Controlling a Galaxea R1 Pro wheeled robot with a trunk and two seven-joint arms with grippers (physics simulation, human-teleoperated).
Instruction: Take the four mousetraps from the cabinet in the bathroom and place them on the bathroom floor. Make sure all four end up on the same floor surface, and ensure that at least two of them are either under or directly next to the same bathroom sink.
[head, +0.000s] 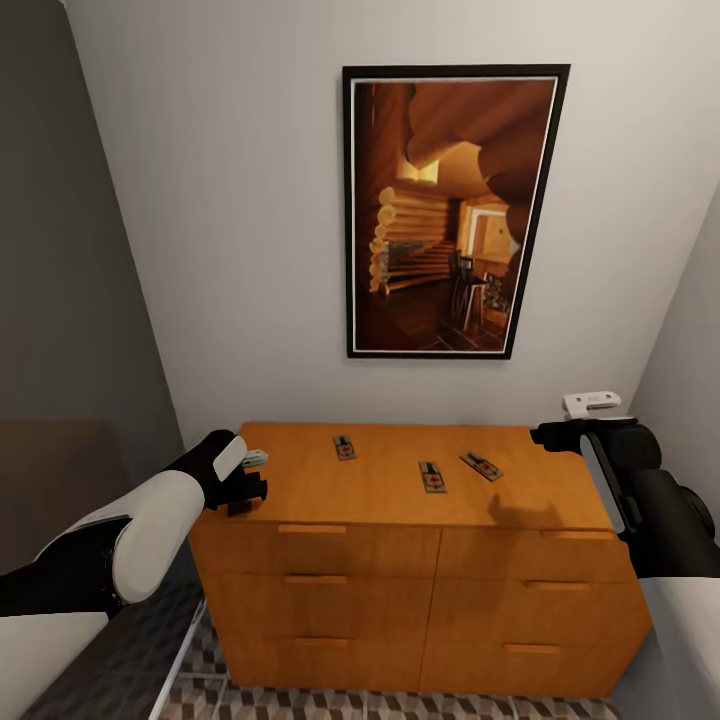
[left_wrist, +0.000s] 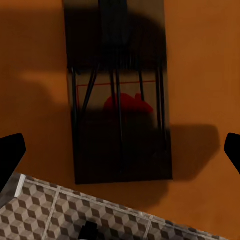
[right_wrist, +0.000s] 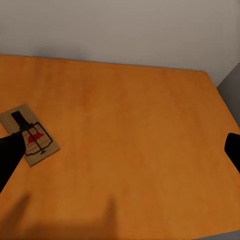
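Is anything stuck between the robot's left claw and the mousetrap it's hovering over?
Nothing visible. The left gripper hangs open right above the mousetrap, which lies flat at the edge of the cabinet, with only empty air between them.

A home room: wooden cabinet (head: 420, 560), framed picture (head: 450, 210), cube-patterned tile floor (head: 300, 700).

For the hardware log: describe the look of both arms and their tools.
Left arm: glossy white rounded shell, black sections, ending in a black left tool with a white side panel. Right arm: white shell, black sections toward the tool, with a pale strip along it and a white block near the black right tool. No cables or markings visible.
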